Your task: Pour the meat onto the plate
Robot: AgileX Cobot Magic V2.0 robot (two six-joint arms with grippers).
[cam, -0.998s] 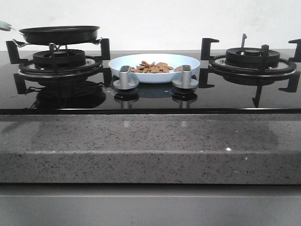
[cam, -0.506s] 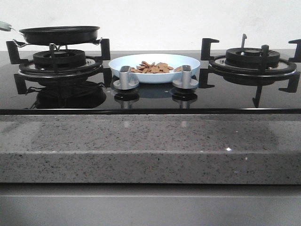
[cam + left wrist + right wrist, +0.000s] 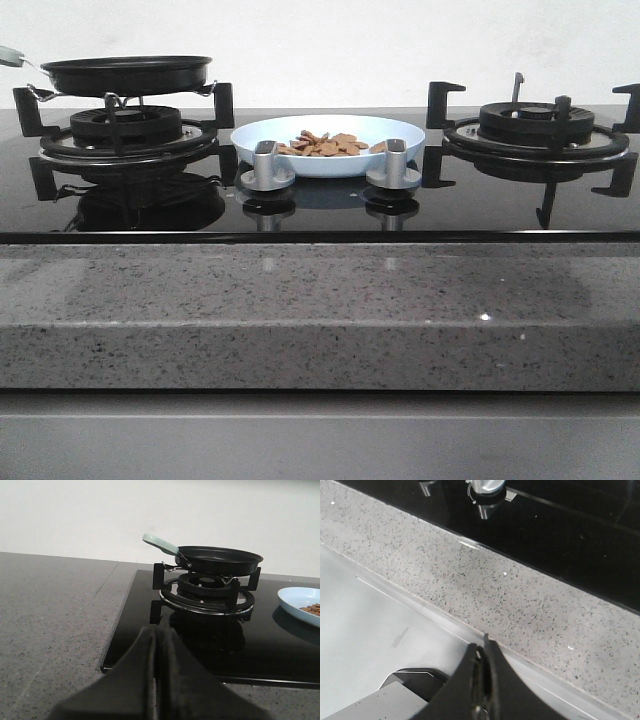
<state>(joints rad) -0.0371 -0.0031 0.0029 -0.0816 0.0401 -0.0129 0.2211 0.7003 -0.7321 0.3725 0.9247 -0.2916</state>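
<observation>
Nothing new: meat [image 3: 325,146] sits on plate [image 3: 400,131], pan [image 3: 127,73] back on left burner. Both end effectors closed, empty. Looks done.

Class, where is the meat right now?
In the front view the meat lies on the plate, mid-hob between the burners, behind the two silver knobs.

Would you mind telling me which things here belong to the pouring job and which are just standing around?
Part of the job:
- meat, piled in the plate
- plate, between the burners
- frying pan, on the left burner

Just there:
- right burner, bare
- two knobs
- stone counter
</observation>
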